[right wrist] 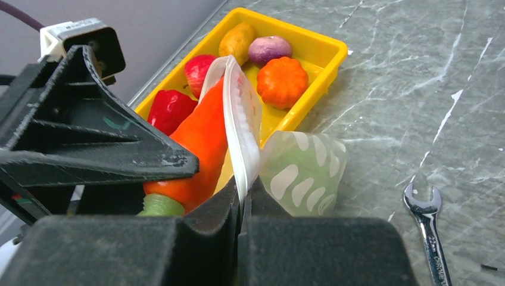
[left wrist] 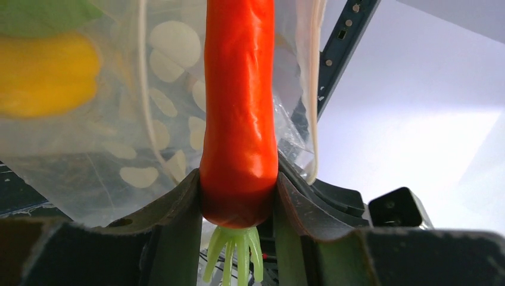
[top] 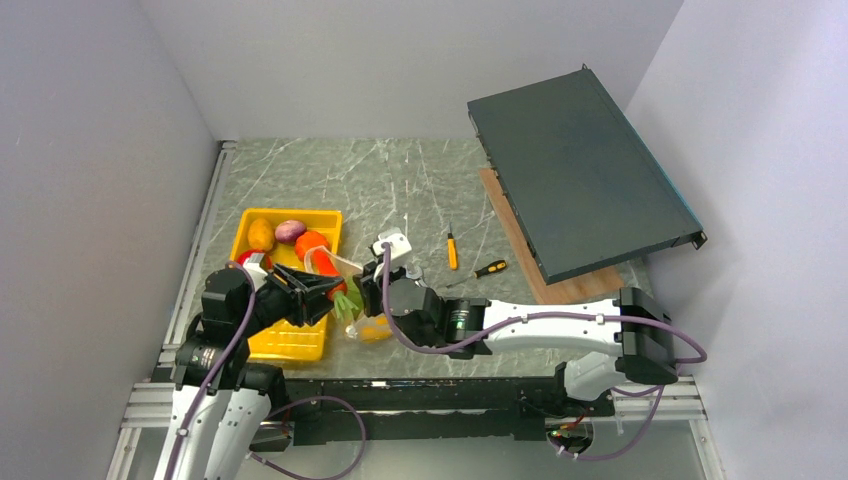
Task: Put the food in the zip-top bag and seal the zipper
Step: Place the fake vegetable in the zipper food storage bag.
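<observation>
Step in hand: loading the food, specifically the carrot [left wrist: 238, 95]. The left gripper [left wrist: 238, 190] is clenched on the carrot's leafy end, and the carrot projects straight ahead of the gripper toward the mouth of the zip-top bag [right wrist: 306, 170]. The right gripper [right wrist: 244, 205] is pinched fully closed on the bag's mouth edge, so the white zipper [right wrist: 241, 113] rises directly ahead of its fingers and the bag body hangs just to their right. The carrot lies against the zipper strip. Whether its tip has passed the lip cannot be told. A yellow pepper [left wrist: 44, 77] and a green piece show through the bag wall, judged already inside. A red pepper [right wrist: 170, 110] and several other pieces lie in the yellow tray [right wrist: 324, 59], beyond both grippers. Judgement: the task is partly done. The next move calls for opening the left gripper to let go of the carrot now, with the right gripper holding the lip firm.
</observation>
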